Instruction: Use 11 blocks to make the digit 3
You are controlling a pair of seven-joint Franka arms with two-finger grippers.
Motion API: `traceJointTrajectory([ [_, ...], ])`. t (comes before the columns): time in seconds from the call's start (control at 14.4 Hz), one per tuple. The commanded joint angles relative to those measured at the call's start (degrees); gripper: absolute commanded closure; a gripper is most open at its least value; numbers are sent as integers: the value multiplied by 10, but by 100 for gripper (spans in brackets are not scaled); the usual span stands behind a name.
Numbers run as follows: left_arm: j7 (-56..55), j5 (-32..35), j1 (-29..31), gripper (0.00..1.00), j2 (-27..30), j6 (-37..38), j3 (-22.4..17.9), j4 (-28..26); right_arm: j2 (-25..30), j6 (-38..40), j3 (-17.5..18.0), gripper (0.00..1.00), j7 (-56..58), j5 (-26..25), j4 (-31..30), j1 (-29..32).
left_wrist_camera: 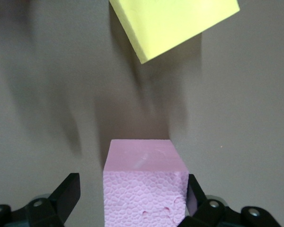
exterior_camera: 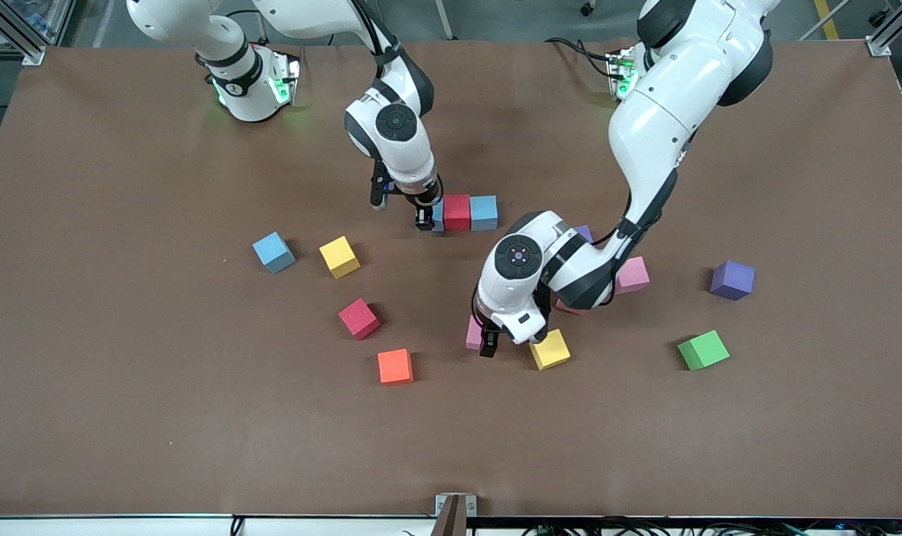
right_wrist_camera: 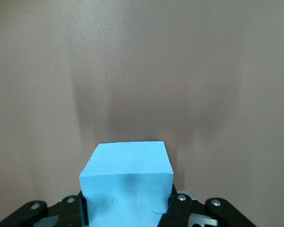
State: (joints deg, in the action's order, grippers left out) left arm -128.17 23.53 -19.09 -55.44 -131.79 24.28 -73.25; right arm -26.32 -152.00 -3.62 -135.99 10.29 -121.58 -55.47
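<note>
My right gripper (exterior_camera: pixel 425 217) (right_wrist_camera: pixel 128 204) is shut on a light blue block (exterior_camera: pixel 438 216) (right_wrist_camera: pixel 126 182) at the right arm's end of a short row, touching a red block (exterior_camera: pixel 456 211) with another light blue block (exterior_camera: pixel 484 212) beside that. My left gripper (exterior_camera: pixel 488 347) (left_wrist_camera: pixel 131 196) is open and low around a pink block (exterior_camera: pixel 474 333) (left_wrist_camera: pixel 143 189) on the table; one finger stands clear of it, the other is close against it. A yellow block (exterior_camera: pixel 550 349) (left_wrist_camera: pixel 173 26) lies just beside. Loose blocks: light blue (exterior_camera: pixel 273 251), yellow (exterior_camera: pixel 339 257), red (exterior_camera: pixel 359 318), orange (exterior_camera: pixel 395 366), pink (exterior_camera: pixel 632 274), purple (exterior_camera: pixel 732 280).
A green cube (exterior_camera: pixel 703 350) lies toward the left arm's end, nearer the front camera than the purple block. A second purple cube (exterior_camera: pixel 585 233) peeks out from under the left arm's forearm. Bare brown tabletop (exterior_camera: pixel 197 447) stretches along the front edge.
</note>
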Motion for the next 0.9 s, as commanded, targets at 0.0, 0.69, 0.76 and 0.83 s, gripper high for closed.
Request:
traceJointTrajectory([
  [0.0, 6, 0, -6, 38, -12, -11, -5, 16, -11, -3, 0, 100, -1, 10, 7, -3],
  [0.69, 69, -2, 17, 85, 30, 38, -3, 15, -18, 0, 0, 62, -1, 10, 17, -1],
  [0.76, 86, -2, 18, 85, 38, 48, -4, 14, -18, 3, 0, 46, -1, 10, 17, -3],
  [0.83, 97, -3, 25, 85, 47, 57, -4, 15, -18, 5, 0, 22, 1, 10, 17, -3],
])
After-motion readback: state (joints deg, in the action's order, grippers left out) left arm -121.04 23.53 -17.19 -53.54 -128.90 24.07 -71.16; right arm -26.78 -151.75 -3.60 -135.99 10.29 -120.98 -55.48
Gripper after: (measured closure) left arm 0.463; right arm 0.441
